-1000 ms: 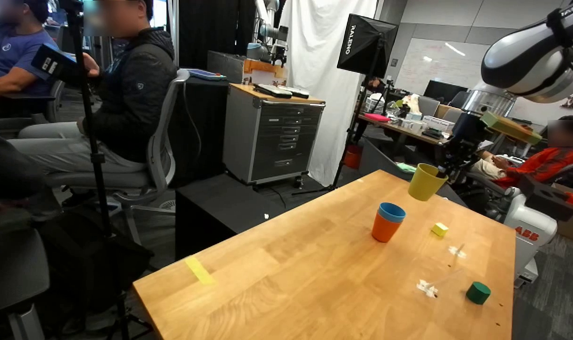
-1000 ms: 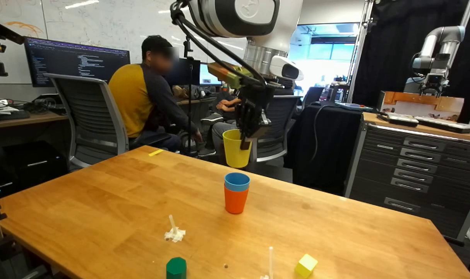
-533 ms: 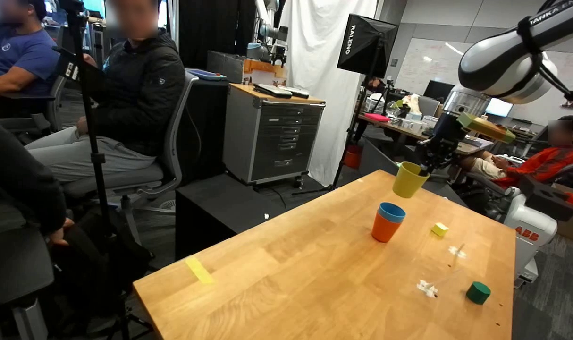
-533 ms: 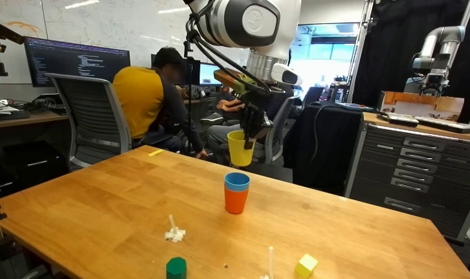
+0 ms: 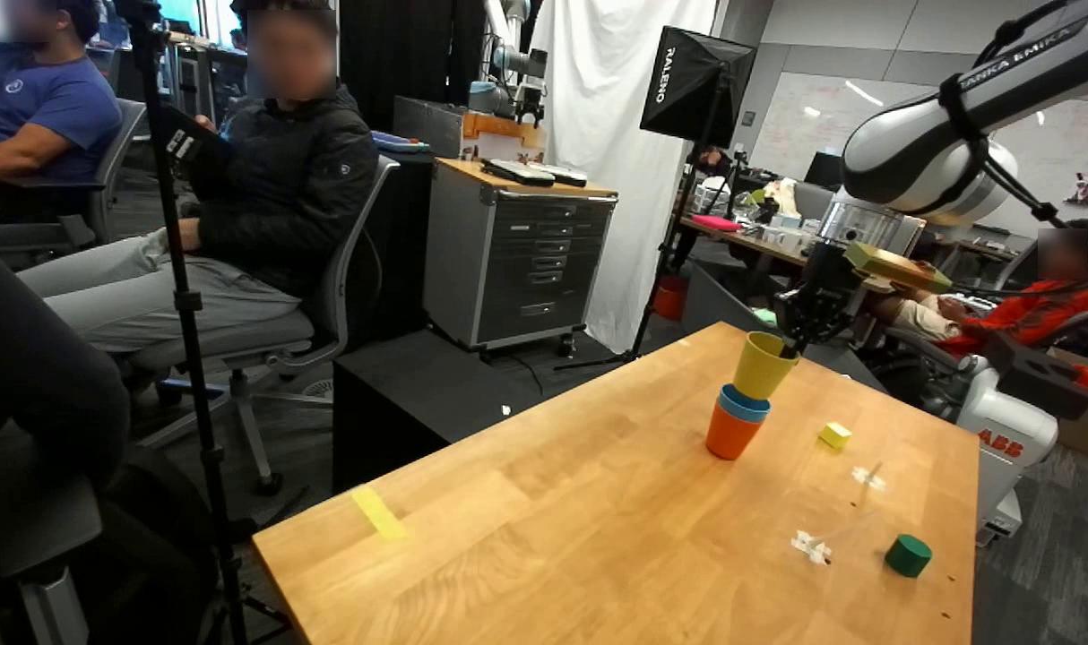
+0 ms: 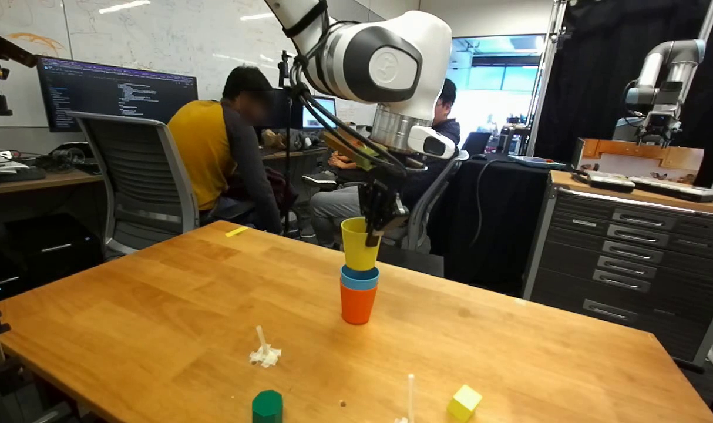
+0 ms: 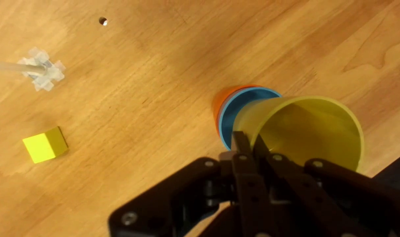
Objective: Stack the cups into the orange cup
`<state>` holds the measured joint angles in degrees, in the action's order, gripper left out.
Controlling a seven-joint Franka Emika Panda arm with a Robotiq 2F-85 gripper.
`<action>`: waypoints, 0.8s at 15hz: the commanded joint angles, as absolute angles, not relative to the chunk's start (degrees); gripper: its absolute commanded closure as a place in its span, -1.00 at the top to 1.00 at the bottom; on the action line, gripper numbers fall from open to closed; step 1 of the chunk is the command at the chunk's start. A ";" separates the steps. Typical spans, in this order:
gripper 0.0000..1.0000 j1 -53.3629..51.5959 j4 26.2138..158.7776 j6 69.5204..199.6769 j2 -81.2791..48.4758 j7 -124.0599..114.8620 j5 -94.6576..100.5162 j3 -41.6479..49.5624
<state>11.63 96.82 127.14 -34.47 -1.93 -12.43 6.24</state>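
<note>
The orange cup [image 5: 732, 437] stands upright on the table, also seen in an exterior view [image 6: 356, 305] and the wrist view [image 7: 220, 100]. The blue cup [image 6: 359, 283] is nested in it, with its rim band showing above the orange one. My gripper [image 7: 251, 141] is shut on the rim wall of the yellow cup [image 7: 308, 131], one finger inside and one outside. The yellow cup is slightly tilted in an exterior view [image 5: 764, 367]. Its base is at the blue cup's mouth in both exterior views; whether they touch cannot be told.
A yellow block [image 5: 835, 435], a green block [image 5: 908, 555] and two thin clear sticks on white tape, one at its tape patch [image 6: 265, 355], are on the wooden table [image 6: 186, 294]. The table's edge [image 6: 462, 285] runs behind the stack.
My gripper has carried the yellow cup across to above the stack, then lowered it to the blue cup's mouth. The blue and orange cups have not moved. People in the background shifted.
</note>
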 commanded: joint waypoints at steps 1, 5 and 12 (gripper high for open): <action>-0.97 12.29 92.92 125.06 -37.71 -2.34 -11.90 5.99; -0.97 12.54 91.56 124.91 -40.33 -2.20 -11.83 5.87; -0.69 12.56 89.04 124.42 -44.08 -2.78 -11.32 6.20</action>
<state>12.09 92.66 127.03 -42.16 -1.93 -12.34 6.34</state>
